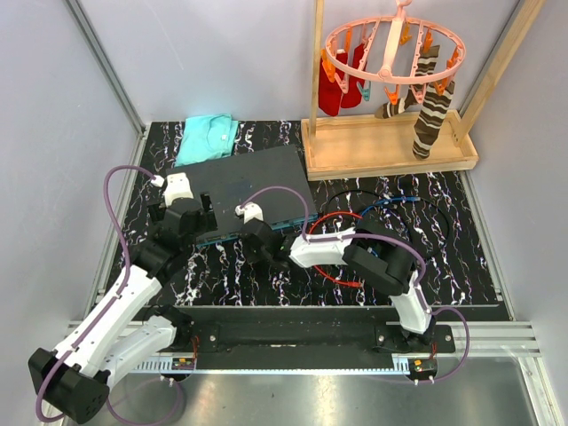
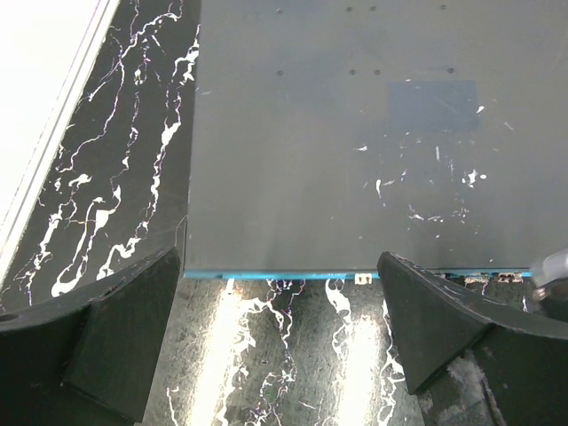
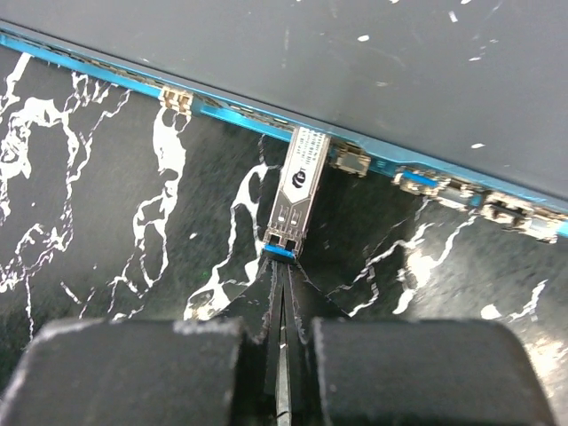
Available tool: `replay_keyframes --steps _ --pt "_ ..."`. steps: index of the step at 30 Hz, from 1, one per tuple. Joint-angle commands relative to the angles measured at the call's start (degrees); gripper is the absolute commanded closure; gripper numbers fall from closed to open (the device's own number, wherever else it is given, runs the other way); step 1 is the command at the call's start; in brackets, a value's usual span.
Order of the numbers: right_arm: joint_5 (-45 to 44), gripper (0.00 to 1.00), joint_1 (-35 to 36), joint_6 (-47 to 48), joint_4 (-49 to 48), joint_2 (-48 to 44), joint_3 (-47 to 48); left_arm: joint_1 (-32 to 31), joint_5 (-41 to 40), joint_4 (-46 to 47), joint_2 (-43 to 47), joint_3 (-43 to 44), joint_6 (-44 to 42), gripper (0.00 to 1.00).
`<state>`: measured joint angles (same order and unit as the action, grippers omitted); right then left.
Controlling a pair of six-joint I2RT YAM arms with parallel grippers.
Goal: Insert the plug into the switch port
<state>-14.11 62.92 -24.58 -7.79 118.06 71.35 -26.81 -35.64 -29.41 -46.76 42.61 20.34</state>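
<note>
The switch (image 1: 248, 182) is a flat dark grey box with a teal front edge (image 3: 240, 115) carrying small sockets. The plug (image 3: 295, 191) is a silver module with a blue rear end. It sits with its front end in a socket of that edge. My right gripper (image 3: 282, 275) is shut, its tips touching the plug's blue end; it also shows in the top view (image 1: 264, 240). My left gripper (image 2: 284, 328) is open and empty, its fingers (image 2: 124, 328) standing on either side of a stretch of the switch's (image 2: 355, 160) front edge, near its left corner (image 1: 191, 226).
A folded teal cloth (image 1: 209, 138) lies behind the switch. A wooden tray (image 1: 390, 146) with a pink peg hanger (image 1: 390, 49) and socks stands at the back right. Red, blue and black cables (image 1: 355, 235) coil to the right of the switch.
</note>
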Motion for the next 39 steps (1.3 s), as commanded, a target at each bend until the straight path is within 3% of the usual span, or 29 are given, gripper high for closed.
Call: replay_keyframes --steps 1,17,24,30,39 --pt "-6.28 0.98 -5.43 2.87 -9.61 -1.78 3.97 0.7 -1.36 2.87 -0.17 0.46 -0.39 0.01" --pt "-3.12 0.91 -5.96 -0.73 -15.76 -0.46 5.55 1.85 -0.49 2.6 -1.05 0.81 0.23 0.01" --pt "-9.26 0.89 -5.96 1.8 -17.7 0.23 6.95 2.02 -0.31 2.51 -0.61 0.72 0.32 0.01" --pt "-6.73 0.89 -5.96 2.52 -17.87 3.48 9.5 2.2 0.22 2.51 -0.35 0.63 0.4 0.01" --pt "-13.48 0.86 -5.96 -1.44 -26.56 4.2 7.49 2.11 1.01 2.51 0.27 0.46 0.75 0.01"
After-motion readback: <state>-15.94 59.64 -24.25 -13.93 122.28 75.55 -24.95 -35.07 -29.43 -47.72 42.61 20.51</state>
